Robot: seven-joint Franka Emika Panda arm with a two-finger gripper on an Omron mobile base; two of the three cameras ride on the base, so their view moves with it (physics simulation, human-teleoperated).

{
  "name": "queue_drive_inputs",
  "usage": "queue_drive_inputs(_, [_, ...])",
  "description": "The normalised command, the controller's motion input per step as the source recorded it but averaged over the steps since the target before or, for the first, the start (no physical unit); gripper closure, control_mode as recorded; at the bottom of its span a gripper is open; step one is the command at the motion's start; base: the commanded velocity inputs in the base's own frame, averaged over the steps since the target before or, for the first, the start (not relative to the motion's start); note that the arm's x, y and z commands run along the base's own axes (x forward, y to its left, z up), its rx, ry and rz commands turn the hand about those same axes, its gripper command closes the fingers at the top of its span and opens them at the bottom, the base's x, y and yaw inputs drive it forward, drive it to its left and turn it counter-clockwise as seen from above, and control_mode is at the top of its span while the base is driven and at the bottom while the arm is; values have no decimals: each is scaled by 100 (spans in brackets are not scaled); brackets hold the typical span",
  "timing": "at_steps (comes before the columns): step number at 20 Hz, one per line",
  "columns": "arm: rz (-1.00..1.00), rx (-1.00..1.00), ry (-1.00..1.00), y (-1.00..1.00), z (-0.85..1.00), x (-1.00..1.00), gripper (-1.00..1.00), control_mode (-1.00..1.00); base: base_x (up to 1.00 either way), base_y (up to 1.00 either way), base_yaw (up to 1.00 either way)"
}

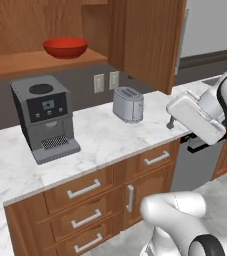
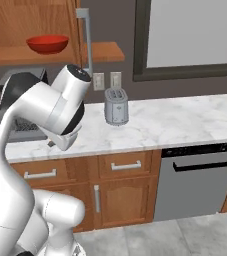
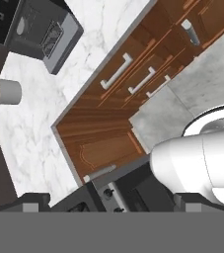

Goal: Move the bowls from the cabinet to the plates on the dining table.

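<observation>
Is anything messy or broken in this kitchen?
Nothing looks spilled or broken. The red bowl sits upright on the shelf of the cabinet, whose door stands open. The coffee machine and toaster stand straight on the counter.

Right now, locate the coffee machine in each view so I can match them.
Left base view: coffee machine on the counter, left of the toaster.
Right base view: mostly behind the arm, left edge.
Hand view: top left corner.
Shared landmark: the marble counter.
</observation>
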Motion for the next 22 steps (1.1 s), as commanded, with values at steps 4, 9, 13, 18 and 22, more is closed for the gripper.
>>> queue_drive_inputs(4, [0,0,0,0,0,0,-100,100,-5,51,-4])
queue_drive_inputs(9, [0,0,0,0,0,0,-100,100,5,41,5])
queue_drive_inputs(13, [0,0,0,0,0,0,-100,100,19,26,7])
queue_drive_inputs(18, [0,0,0,0,0,0,-100,100,49,21,1])
queue_drive_inputs(22, [0,0,0,0,0,0,-100,100,32,35,-1])
